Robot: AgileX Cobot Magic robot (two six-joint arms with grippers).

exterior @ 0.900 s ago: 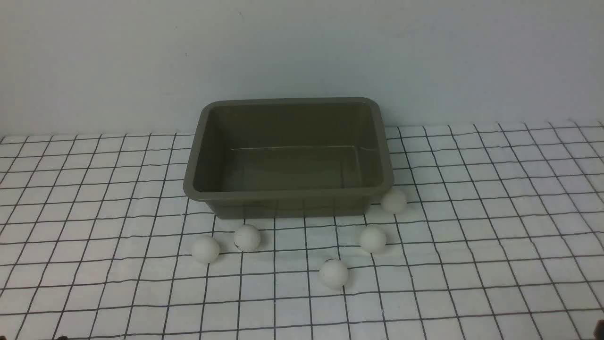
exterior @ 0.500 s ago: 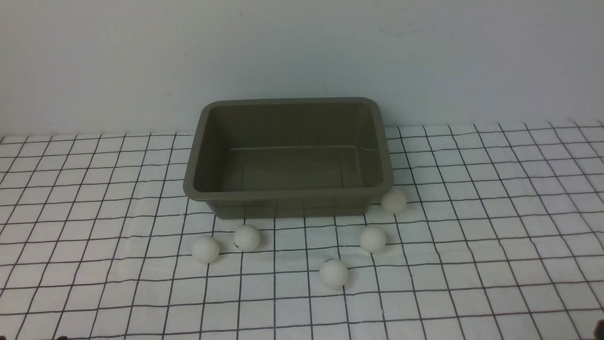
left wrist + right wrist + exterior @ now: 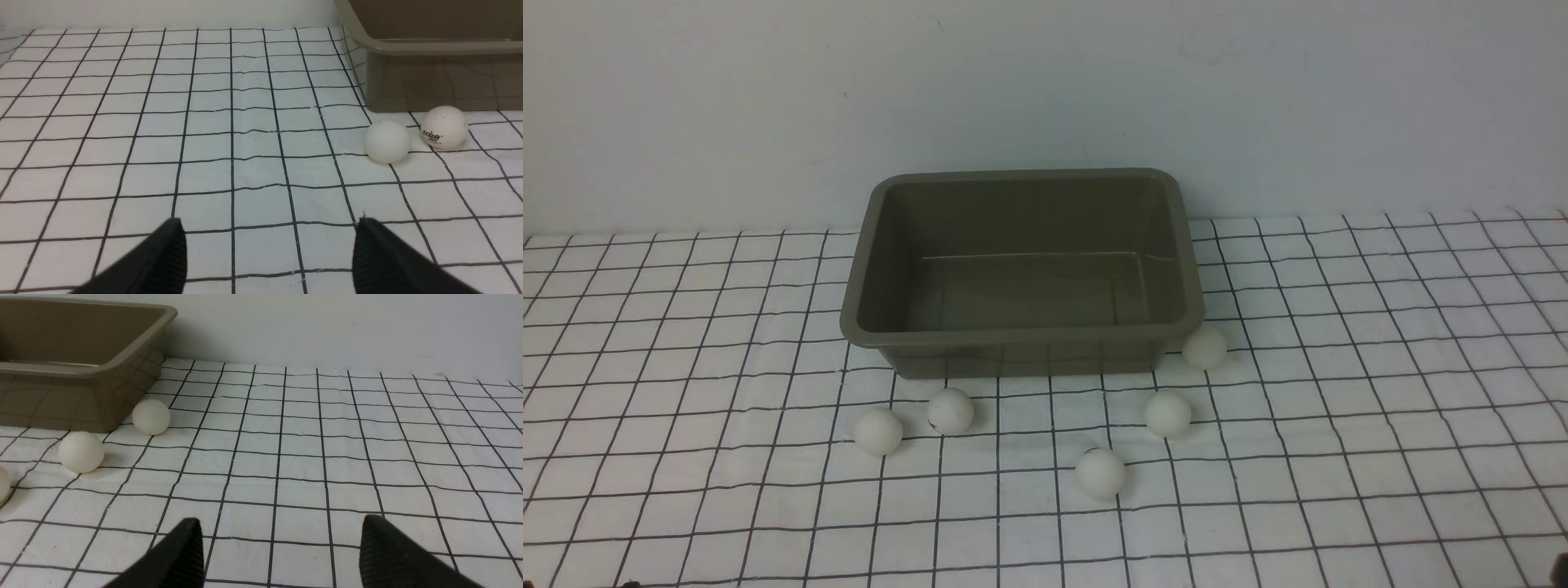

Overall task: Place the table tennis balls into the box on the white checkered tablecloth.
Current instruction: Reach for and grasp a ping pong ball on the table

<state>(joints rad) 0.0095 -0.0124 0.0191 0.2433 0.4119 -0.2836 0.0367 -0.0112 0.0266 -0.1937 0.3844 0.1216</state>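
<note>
Box [image 3: 1021, 339] holding nothing, five table tennis balls [image 3: 1101, 473] outside on tablecloth [image 3: 1339, 408]

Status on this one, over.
Left gripper open, empty. Right gripper open, empty. Five balls on the cloth, box empty. Nothing blocking.

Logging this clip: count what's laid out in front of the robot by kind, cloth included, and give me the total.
Balls, white, all on the cloth outside the box: 5
Box, olive-grey, nothing in it: 1
Tablecloth, white with black grid: 1
Total: 7
</note>
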